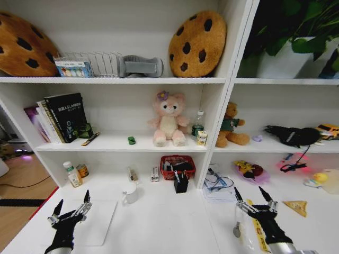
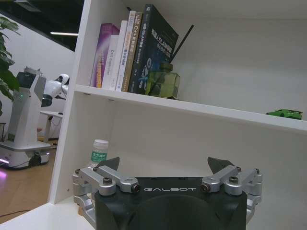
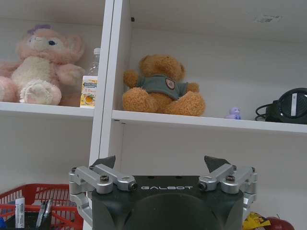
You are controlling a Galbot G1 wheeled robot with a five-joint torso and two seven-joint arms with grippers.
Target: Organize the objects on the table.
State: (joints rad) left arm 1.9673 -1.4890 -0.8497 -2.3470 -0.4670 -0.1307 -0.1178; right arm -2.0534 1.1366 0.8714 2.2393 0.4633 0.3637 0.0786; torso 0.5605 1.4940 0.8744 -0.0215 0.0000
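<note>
The left gripper (image 1: pixel 71 206) hovers well above the left part of the white table (image 1: pixel 169 227), and its fingers are spread wide with nothing between them; below it, flat on the table, lies a thin white board. The right gripper (image 1: pixel 255 198) hovers over the right part of the table, also with its fingers apart and empty. Under this gripper a yellow ruler (image 1: pixel 259 235) lies on the table, and a small round metal thing (image 1: pixel 237 231) lies just beside it. The white mug (image 1: pixel 130 193) stands upright near the middle of the table, between the two grippers and closer to the shelves. Behind it a red basket (image 1: pixel 178 165) sits in the lowest shelf compartment, and a black holder with pens (image 1: pixel 180 182) stands in front of it. The tiny green toy car (image 1: pixel 131 140) is on the middle shelf, well apart from the pink plush rabbit (image 1: pixel 168 118) to its right. On the same shelf to the left, some books (image 1: pixel 58 117) stand upright with a green glass bottle (image 1: pixel 85 131) beside them. In the left wrist view the green car (image 2: pixel 285 114) is on the shelf edge above the left gripper (image 2: pixel 170 165). The right wrist view shows the right gripper (image 3: pixel 163 163) under the brown teddy bear (image 3: pixel 163 86).
</note>
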